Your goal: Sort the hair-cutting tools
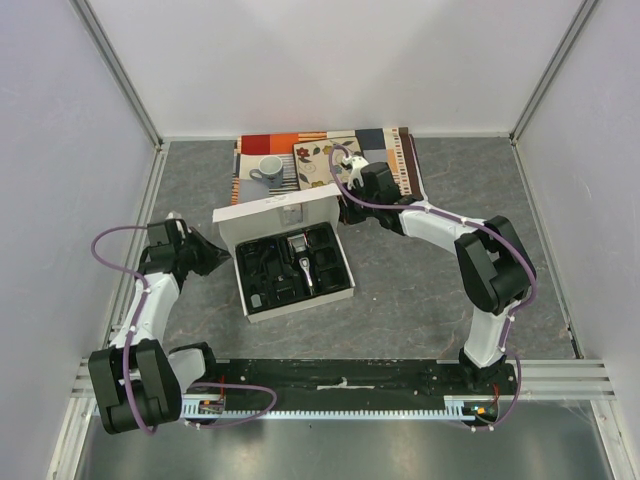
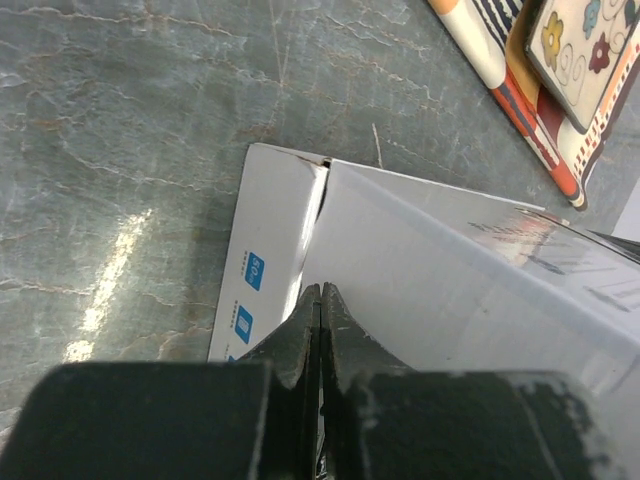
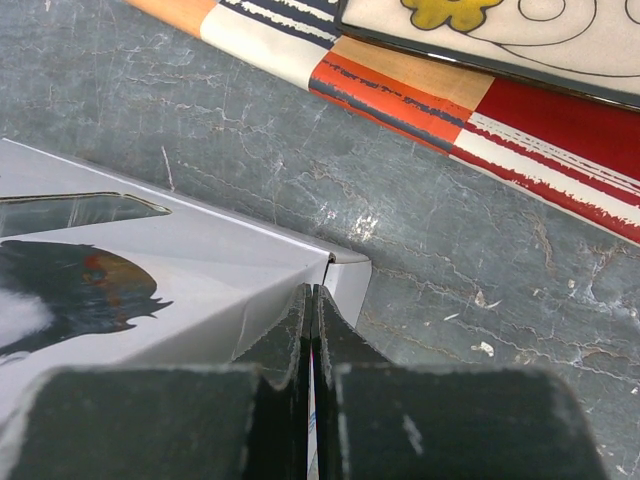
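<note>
The white box [image 1: 302,304] lies open mid-table with its lid [image 1: 275,215] standing up at the back. In its black tray lie the black-and-silver hair clipper [image 1: 301,258] and several small black parts [image 1: 265,268]. My left gripper [image 1: 222,257] is at the lid's left end; in the left wrist view the gripper [image 2: 320,293] is shut on the lid's side edge [image 2: 290,220]. My right gripper [image 1: 348,203] is at the lid's right end; in the right wrist view the gripper [image 3: 312,293] is shut on a thin strip of the lid [image 3: 150,250].
A patterned cloth [image 1: 400,150] lies behind the box with a flowered tile [image 1: 322,160] and a grey mug [image 1: 268,168] on it. The cloth [image 3: 420,90] and tile [image 3: 520,30] also show in the right wrist view. White walls enclose the grey table [image 1: 430,290].
</note>
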